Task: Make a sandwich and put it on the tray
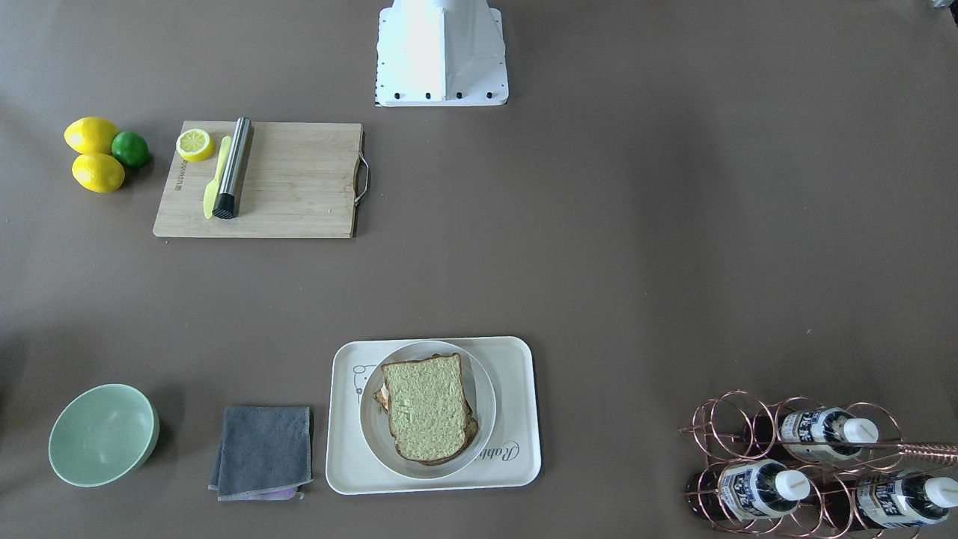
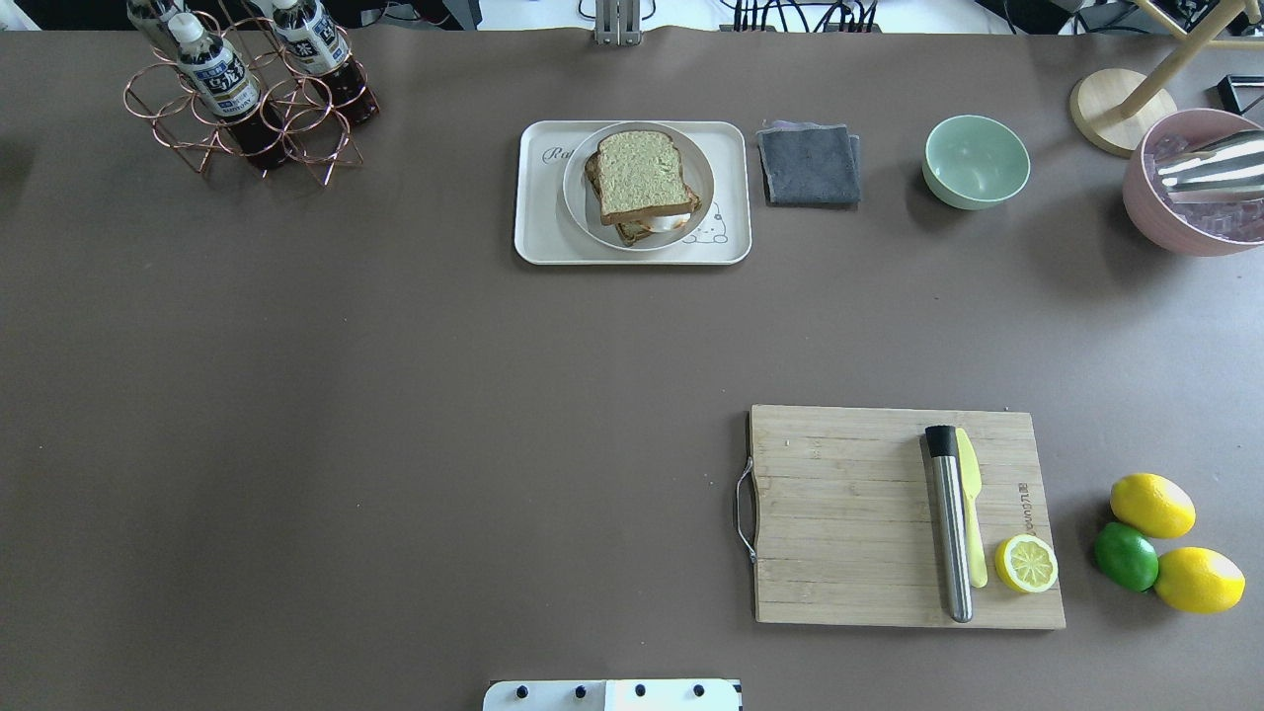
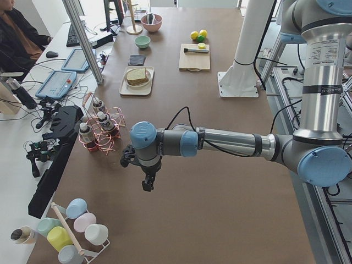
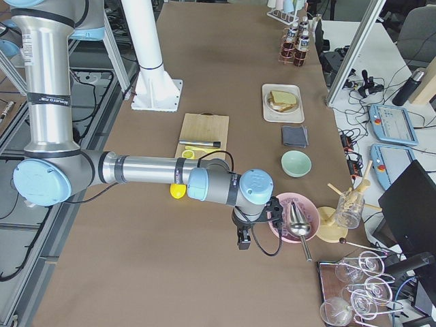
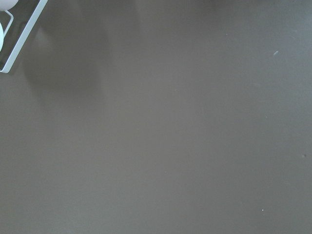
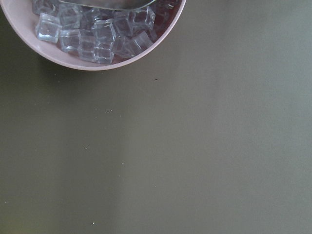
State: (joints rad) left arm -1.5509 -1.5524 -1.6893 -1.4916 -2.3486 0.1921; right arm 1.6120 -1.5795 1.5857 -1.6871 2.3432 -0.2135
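The sandwich lies on a round white plate that stands on the cream tray. Its top slice is greenish-tan, and a bit of white egg shows at its edge in the overhead view. The sandwich and the tray are at the far middle of the table. My left gripper hangs over bare table near the bottle rack, far from the tray. My right gripper hangs beside the pink bowl. Both show only in the side views, so I cannot tell whether they are open or shut.
A wooden cutting board holds a metal rod, a yellow knife and a lemon half. Two lemons and a lime lie beside it. A grey cloth, a green bowl, a pink ice bowl and a copper bottle rack stand along the far edge.
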